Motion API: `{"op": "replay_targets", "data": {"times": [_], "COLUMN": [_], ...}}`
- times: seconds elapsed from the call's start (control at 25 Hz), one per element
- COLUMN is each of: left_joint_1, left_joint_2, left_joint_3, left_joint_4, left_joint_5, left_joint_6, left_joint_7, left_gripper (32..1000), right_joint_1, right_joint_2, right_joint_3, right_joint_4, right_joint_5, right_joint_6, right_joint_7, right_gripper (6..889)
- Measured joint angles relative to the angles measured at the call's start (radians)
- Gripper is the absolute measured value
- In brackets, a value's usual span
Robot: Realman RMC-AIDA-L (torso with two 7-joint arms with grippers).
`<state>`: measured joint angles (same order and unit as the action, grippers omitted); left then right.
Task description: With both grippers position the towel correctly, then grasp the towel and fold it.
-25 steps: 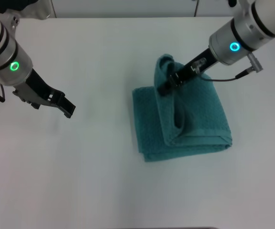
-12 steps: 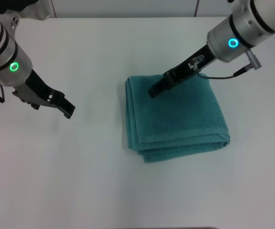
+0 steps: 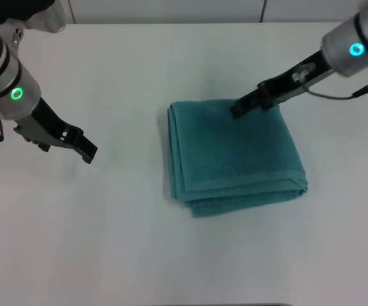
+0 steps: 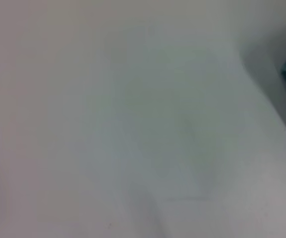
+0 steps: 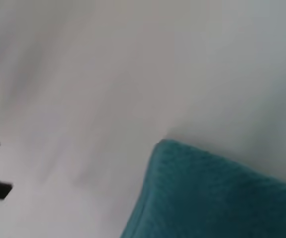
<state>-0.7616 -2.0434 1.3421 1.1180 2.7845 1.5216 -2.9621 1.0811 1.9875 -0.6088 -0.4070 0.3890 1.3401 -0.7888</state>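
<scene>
From my head camera I see the towel [image 3: 235, 156] lying flat and folded in layers on the white table [image 3: 139, 242], a little right of centre. My right gripper [image 3: 240, 109] hangs over the towel's far edge holding nothing, its fingers wide apart. My left gripper [image 3: 88, 151] sits well off to the left over bare table, its fingers fully apart and empty

Towel [image 3: 235, 156] — nubby matt terry cloth; table [image 3: 139, 242] — smooth, matt white.
</scene>
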Motion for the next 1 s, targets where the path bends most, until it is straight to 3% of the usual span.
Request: {"op": "replay_targets", "data": {"times": [0.2, 0.48, 1.0], "left_joint_1": [-0.001, -0.001, -0.002], "left_joint_2": [0.0002, 0.0002, 0.0001], "left_joint_3": [-0.003, -0.001, -0.005], "left_joint_4": [-0.001, -0.001, -0.001], "left_joint_5": [0.001, -0.001, -0.001], "left_joint_6": [0.002, 0.006, 0.008], "left_joint_7": [0.0, 0.0, 0.0], "left_gripper": [919, 919, 919], "right_joint_1": [-0.068, -0.108, -0.107], "right_joint_2": [-0.018, -0.07, -0.075], "right_joint_3": [0.013, 0.003, 0.005], "right_joint_4": [-0.134, -0.143, -0.142], "right_joint_5": [0.001, -0.021, -0.072], "right_joint_6": [0.045, 0.055, 0.061], "right_joint_7": [0.048, 0.076, 0.082], "right_gripper": [860, 859, 856]}}
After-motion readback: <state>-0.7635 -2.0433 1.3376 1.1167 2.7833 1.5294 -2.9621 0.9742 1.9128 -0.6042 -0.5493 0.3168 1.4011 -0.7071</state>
